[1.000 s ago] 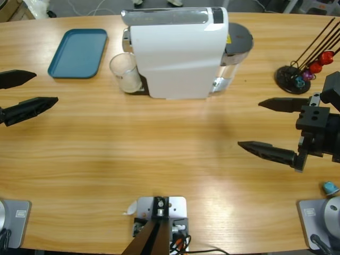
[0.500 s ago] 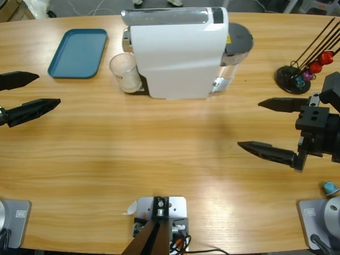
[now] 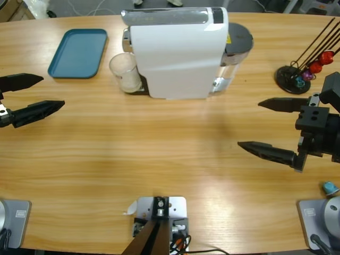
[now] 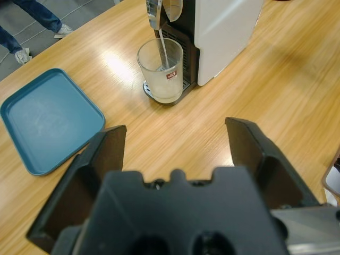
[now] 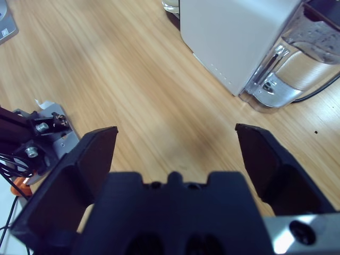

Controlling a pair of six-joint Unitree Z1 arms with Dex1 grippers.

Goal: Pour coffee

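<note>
A white coffee machine (image 3: pixel 178 53) stands at the back middle of the table. A clear glass (image 3: pixel 125 73) sits on its drip tray under the spout. In the left wrist view a thin pale stream runs from the spout (image 4: pixel 159 10) into the glass (image 4: pixel 161 71), which holds pale liquid. My left gripper (image 3: pixel 53 91) hovers open at the left edge, well short of the glass and pointed toward it (image 4: pixel 175 127). My right gripper (image 3: pixel 248 124) hangs open at the right, facing the machine's side (image 5: pixel 234 37) with nothing between its jaws (image 5: pixel 175 130).
A teal tray (image 3: pixel 78 53) lies at the back left, beside the glass. A black capsule stand (image 3: pixel 297 77) with coloured capsules sits at the back right. A small teal capsule (image 3: pixel 330 187) lies near the front right corner. The machine's water tank (image 5: pixel 297 69) faces the right arm.
My left gripper has crept a little to the right, toward the glass. The right arm has stayed still.
</note>
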